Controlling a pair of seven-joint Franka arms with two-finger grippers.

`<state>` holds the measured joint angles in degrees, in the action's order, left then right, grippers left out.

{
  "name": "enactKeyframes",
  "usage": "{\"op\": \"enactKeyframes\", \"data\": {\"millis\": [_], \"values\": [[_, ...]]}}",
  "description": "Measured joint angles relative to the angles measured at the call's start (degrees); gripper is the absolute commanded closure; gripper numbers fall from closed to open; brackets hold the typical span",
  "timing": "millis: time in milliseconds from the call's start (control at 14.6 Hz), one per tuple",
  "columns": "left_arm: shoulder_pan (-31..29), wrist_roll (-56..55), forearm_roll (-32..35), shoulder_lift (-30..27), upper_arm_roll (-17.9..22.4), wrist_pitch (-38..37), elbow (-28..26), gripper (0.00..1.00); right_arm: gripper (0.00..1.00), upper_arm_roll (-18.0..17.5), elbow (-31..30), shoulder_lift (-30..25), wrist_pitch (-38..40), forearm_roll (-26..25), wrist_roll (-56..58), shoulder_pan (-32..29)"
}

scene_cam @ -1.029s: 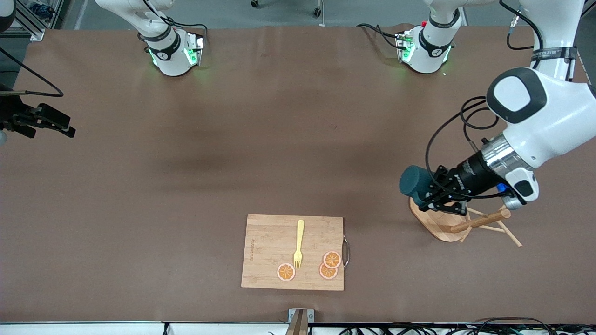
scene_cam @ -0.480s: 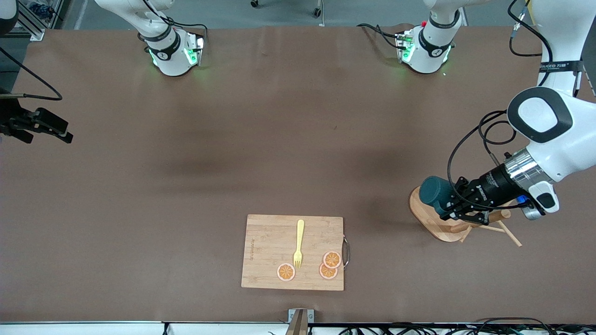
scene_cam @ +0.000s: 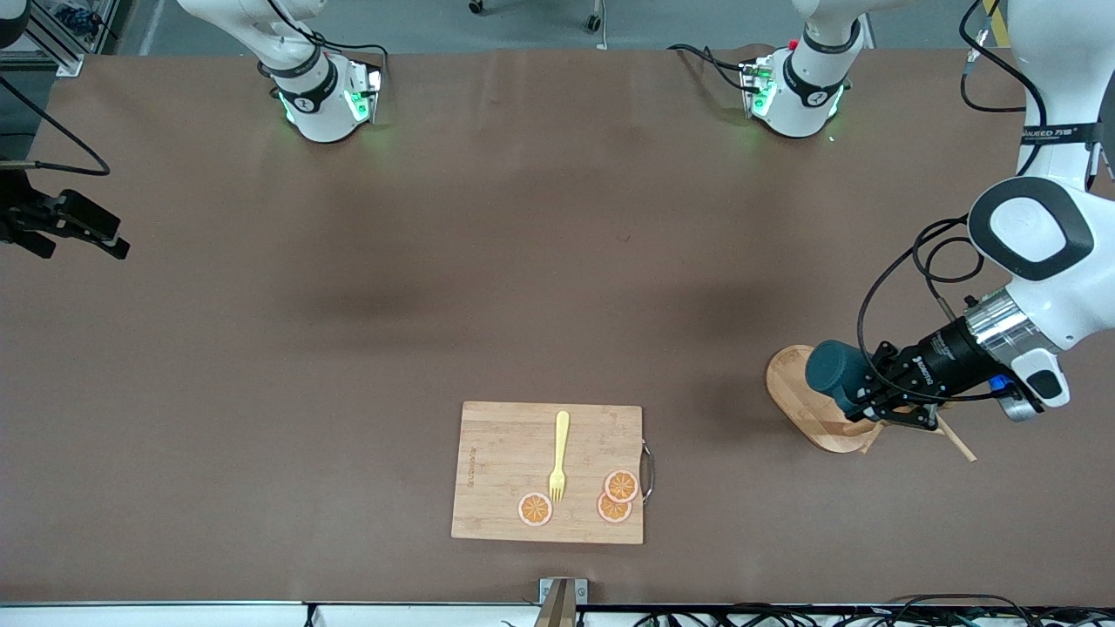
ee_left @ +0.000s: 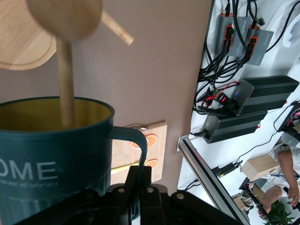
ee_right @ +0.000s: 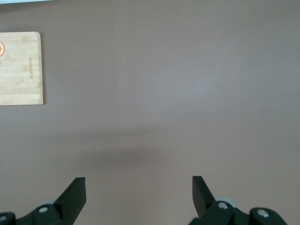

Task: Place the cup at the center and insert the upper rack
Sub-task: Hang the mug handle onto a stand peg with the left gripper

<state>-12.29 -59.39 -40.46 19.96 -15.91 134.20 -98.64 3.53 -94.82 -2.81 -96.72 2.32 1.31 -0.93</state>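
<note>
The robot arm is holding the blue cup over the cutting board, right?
Not quite. The left end effector holds the cup over the wooden mug tree, not the cutting board. The front view shows it.

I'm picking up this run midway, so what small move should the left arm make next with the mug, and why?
Probably ease the cup further along the peg. The left gripper is shut on its handle, over the mug tree, and the left wrist view shows the peg entering its mouth. The right gripper waits open.
</note>
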Motion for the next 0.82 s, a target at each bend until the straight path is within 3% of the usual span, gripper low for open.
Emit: {"op": "enactKeyframes", "data": {"millis": [686,754,823], "values": [[-2.1,1.1,0.0,3.6,0.3,0.3,3.1,0.93,0.0,-0.5,0.1,0.0,0.1,0.0,-3.7,-0.8],[-2.4,1.1,0.0,3.8,0.3,0.3,3.4,0.88,0.0,-0.6,0.1,0.0,0.1,0.0,-3.9,-0.8],[-2.6,1.1,0.0,4.0,0.3,0.3,3.6,0.72,0.0,-0.6,0.1,0.0,0.1,0.0,-4.0,-0.9]]}}
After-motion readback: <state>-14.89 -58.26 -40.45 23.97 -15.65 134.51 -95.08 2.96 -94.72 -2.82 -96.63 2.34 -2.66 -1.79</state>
